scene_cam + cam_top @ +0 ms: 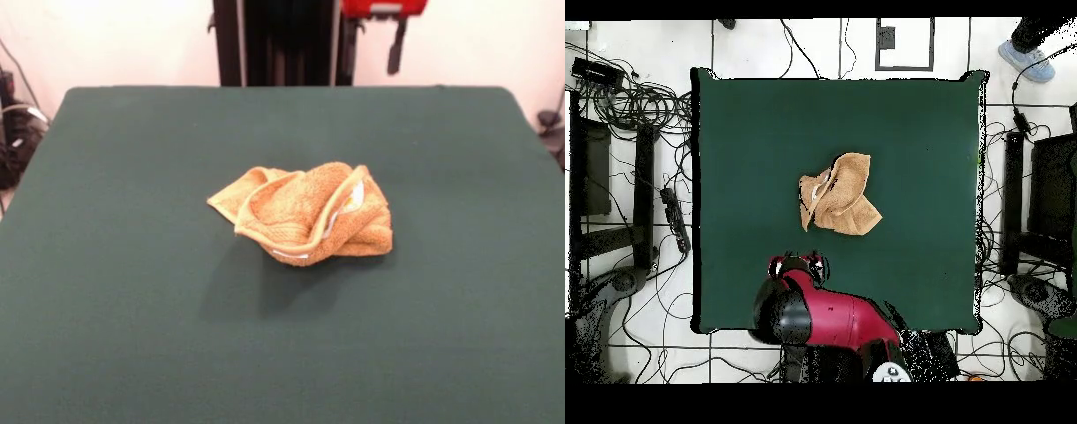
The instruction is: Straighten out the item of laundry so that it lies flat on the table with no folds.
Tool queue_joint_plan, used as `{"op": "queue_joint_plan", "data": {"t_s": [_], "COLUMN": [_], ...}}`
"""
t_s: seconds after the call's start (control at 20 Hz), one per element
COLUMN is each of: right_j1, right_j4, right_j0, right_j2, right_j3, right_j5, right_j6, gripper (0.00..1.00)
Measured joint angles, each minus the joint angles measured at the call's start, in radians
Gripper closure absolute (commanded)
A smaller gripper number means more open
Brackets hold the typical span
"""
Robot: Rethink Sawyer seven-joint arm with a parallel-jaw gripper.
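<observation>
Green felt fills the near edge of the front view, bare table (115, 353) running back to the towel. Above it, the pincer (397, 46) hangs as a dark stub under the red arm (384, 7) at the table's far side; whether it is parted or closed cannot be told, and nothing shows in its grip. In the overhead view the pincer (798, 266) sits over the table top, well in from the edge nearest the robot's base, with the towel just off at about one o'clock from it and apart from it.

One towel (305, 214) lies near the table's middle, orange-tan, crumpled into a heap with folded-over layers and a raised, curled border; a white strip shows along one edge. It casts a shadow toward the camera.

Around the table (925, 280), tiled floor carries many black cables (640, 105). A person's shoe (1027, 63) shows at two o'clock from the towel, off the table.
</observation>
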Motion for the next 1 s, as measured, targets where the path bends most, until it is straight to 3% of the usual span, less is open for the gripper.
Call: {"op": "queue_joint_plan", "data": {"t_s": [0.55, 1.0], "right_j1": [0.217, 0.335], "right_j4": [-0.057, -0.175], "right_j0": [-0.050, -0.088], "right_j2": [0.010, 0.034], "right_j3": [-0.027, -0.056], "right_j5": [-0.076, -0.207], "right_j6": [0.000, 0.000], "gripper": [0.00, 0.00]}}
